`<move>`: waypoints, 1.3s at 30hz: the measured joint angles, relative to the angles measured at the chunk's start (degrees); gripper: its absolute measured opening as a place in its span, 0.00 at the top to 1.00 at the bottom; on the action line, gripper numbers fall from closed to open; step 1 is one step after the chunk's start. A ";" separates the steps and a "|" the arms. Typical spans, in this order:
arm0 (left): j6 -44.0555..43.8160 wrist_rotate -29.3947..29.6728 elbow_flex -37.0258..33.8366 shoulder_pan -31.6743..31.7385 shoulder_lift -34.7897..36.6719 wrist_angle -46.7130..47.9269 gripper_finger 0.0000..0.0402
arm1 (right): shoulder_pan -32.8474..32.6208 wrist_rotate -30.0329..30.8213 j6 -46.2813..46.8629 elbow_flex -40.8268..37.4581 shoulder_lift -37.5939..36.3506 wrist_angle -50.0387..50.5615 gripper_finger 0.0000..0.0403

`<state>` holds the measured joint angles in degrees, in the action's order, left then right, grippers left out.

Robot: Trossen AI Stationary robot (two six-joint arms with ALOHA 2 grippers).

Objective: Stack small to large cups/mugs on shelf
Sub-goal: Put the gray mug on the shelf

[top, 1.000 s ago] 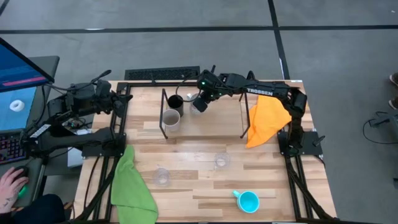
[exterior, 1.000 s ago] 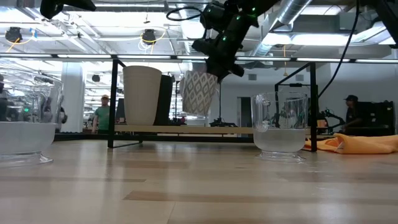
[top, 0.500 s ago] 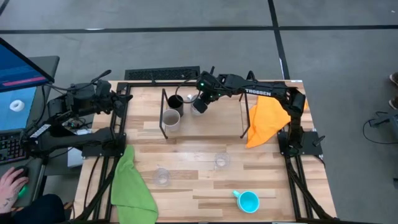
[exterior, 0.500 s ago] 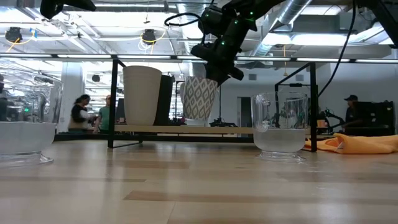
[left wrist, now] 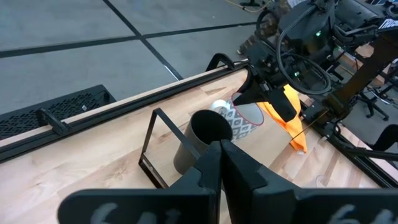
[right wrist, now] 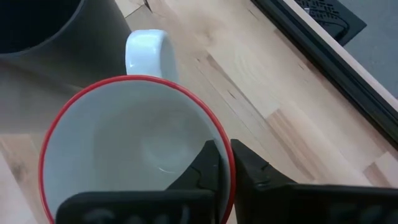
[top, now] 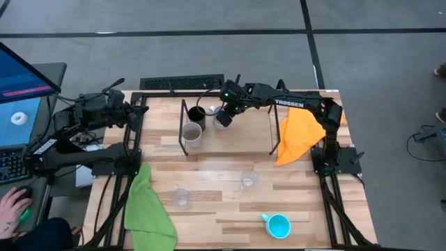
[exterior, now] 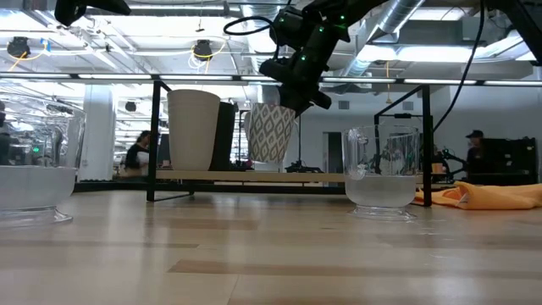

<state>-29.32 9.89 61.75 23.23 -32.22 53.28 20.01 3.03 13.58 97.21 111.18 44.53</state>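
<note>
Light wooden counter (top: 230, 202), framed by black rails. Low black-rod shelf with wooden board (top: 230, 143) at counter's far middle. Green cloth (top: 148, 213) and orange cloth (top: 300, 136) at the sides. On the shelf: grey-beige mug (top: 191, 133), black mug (top: 197, 114), white patterned red-rimmed mug (top: 221, 118) just beside. Right fingers (top: 226, 113) pinching that mug's rim. Left fingers (left wrist: 221, 163) pressed together, parked at left edge. Light blue mug (top: 277, 225) and two clear glass cups (top: 181, 198) (top: 247, 180) on near counter.
</note>
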 joint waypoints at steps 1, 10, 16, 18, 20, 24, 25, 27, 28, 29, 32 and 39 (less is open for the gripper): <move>0.00 0.00 -0.01 0.02 -0.01 0.00 1.00 | 0.00 -0.02 0.09 0.00 0.00 0.00 0.92; -0.46 0.00 0.00 0.02 0.00 0.00 1.00 | -0.25 0.06 0.03 0.02 0.74 -0.62 0.93; -0.47 -0.02 0.01 0.02 -0.01 0.00 1.00 | 0.02 0.77 -0.02 0.02 0.73 0.07 0.91; -0.56 -0.01 0.01 0.01 0.00 0.00 1.00 | 0.04 0.92 -0.13 0.00 0.74 0.13 0.92; -0.70 0.00 0.01 0.02 -0.01 0.00 1.00 | 0.03 1.08 -0.39 0.00 0.72 -0.16 0.93; -0.70 -0.01 -0.01 0.00 0.00 -0.01 1.00 | 0.15 1.08 -0.15 0.00 0.72 0.05 0.92; -0.70 -0.01 0.00 0.01 0.00 0.00 1.00 | 0.25 1.04 -0.13 0.02 0.72 0.07 0.91; -0.70 0.00 -0.01 0.02 -0.01 -0.01 1.00 | 0.35 1.07 -0.13 0.00 0.72 0.04 0.90; -0.70 -0.02 -0.01 0.02 -0.01 0.00 1.00 | 0.35 1.13 -0.13 0.00 0.72 0.02 0.90; -0.70 -0.02 -0.01 0.01 -0.01 0.00 1.00 | 0.39 1.11 -0.13 0.00 0.72 0.02 0.91; -0.70 -0.02 0.01 0.02 0.01 0.00 1.00 | 0.37 1.15 -0.16 0.01 0.71 0.00 0.93; -0.70 -0.02 -0.01 0.02 -0.01 -0.02 1.00 | 0.35 1.13 0.07 0.00 0.70 0.00 0.90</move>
<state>-30.02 9.87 61.73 23.24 -32.23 53.25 20.36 4.15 13.65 97.21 111.87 44.53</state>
